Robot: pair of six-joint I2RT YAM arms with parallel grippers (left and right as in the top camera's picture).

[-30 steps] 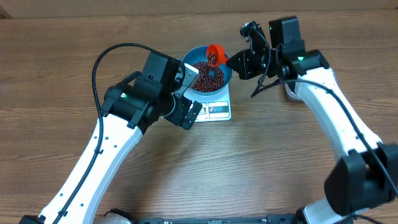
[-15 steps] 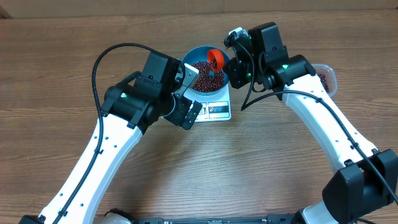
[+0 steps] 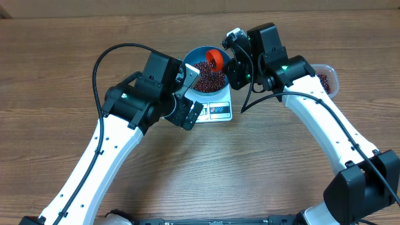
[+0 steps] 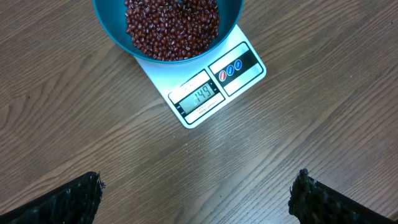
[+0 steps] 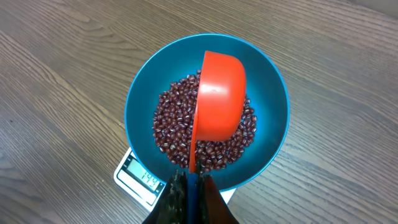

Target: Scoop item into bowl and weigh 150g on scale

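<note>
- A second ago my right arm stood off to the right with the scoop at the bowl's right rim. It has since swung left, and the scoop now hangs over the middle of the bowl.
- The scoop is rolled over with its back towards the wrist camera. I see beans left in it, so I judge the load has not all been tipped out.
- The right end effector is clamped shut on the scoop's handle.
- The left end effector has not moved. It hangs fully open and empty above the counter, just near of the scale.
- The beans lie heaped in the bowl, which sits on the scale at the far centre.
- The arm's swing has uncovered the tub at far right, with more beans in it.
- The display looks like 149, a hair short, so only a few more beans are needed.
</note>
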